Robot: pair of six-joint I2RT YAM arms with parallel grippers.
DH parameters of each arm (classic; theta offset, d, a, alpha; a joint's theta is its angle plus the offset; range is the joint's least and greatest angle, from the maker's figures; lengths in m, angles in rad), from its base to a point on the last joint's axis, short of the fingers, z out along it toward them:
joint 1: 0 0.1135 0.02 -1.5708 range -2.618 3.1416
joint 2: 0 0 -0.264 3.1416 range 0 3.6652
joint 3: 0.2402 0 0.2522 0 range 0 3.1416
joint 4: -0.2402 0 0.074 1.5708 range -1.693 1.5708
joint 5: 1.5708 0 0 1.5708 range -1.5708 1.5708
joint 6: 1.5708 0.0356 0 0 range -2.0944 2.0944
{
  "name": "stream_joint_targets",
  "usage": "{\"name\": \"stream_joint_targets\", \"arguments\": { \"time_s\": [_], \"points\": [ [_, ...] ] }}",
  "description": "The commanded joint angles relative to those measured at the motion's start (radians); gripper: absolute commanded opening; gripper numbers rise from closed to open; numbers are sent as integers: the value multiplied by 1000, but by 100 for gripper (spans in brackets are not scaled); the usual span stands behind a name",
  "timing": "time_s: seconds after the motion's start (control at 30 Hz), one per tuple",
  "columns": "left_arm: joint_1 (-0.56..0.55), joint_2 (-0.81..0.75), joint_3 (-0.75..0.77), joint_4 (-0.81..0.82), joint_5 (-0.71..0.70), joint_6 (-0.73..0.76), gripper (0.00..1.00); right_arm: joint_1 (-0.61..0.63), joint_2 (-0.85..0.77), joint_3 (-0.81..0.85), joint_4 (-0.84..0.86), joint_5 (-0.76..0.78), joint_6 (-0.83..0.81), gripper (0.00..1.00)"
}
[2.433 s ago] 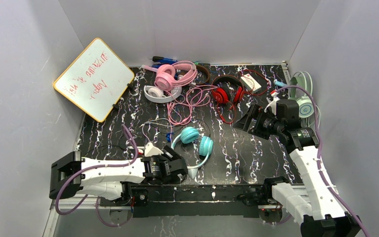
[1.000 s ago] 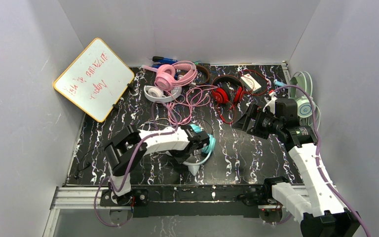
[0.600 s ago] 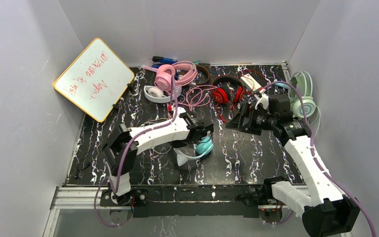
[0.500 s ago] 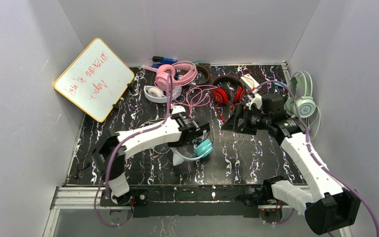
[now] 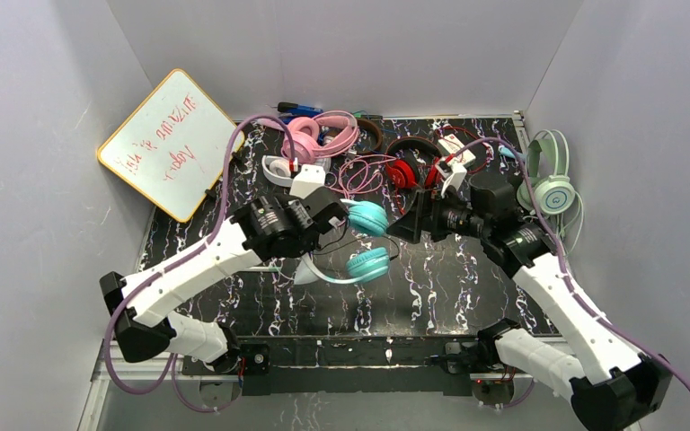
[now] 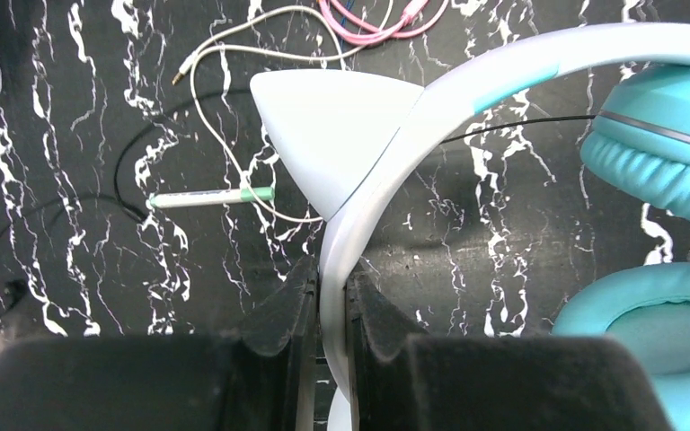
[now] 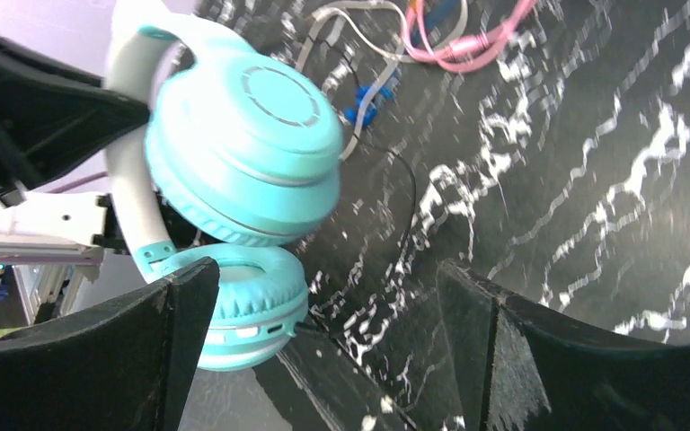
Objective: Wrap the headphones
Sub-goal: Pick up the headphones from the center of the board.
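The teal headphones (image 5: 367,241) with a white cat-ear headband (image 6: 350,171) hang above the table's middle, cups one over the other. My left gripper (image 6: 331,284) is shut on the headband just below the ear; in the top view the left gripper (image 5: 328,232) sits left of the cups. A thin black cord trails from the lower cup (image 7: 244,305). My right gripper (image 5: 406,221) stands open just right of the cups, facing them, and the right gripper (image 7: 323,346) holds nothing. Pink (image 5: 311,136), white (image 5: 280,170), red (image 5: 411,167) and mint green (image 5: 552,182) headphones lie at the back.
A whiteboard (image 5: 171,144) leans at the back left. A small white box (image 5: 457,146) lies among the red cords. Pink cord loops (image 5: 359,175) spread behind the teal pair. A green-tipped pen (image 6: 208,197) and a white cable (image 6: 234,153) lie on the black marbled table (image 5: 449,287).
My left arm has lifted the teal headphones off the table and carried them back toward the middle. My right arm has swung left toward them, jaws still wide.
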Motion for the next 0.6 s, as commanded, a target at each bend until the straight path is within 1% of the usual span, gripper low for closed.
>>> {"name": "stream_joint_targets", "arguments": {
  "time_s": [0.0,0.13,0.2,0.37,0.5,0.57],
  "points": [
    [3,-45,85,-61,10,96,0,2,-14,23,148,-85,-29,99],
    [3,-55,43,-8,55,149,0,2,65,88,95,-128,-31,99],
    [3,-46,35,9,69,163,0,2,69,96,95,-138,-51,99],
    [3,-33,16,69,101,191,0,3,10,52,186,-161,-77,99],
    [3,-31,-7,132,177,237,0,2,-14,-2,304,-252,-43,99],
    [3,-38,-20,161,196,252,0,2,2,3,310,-268,-38,99]
  ]
}}
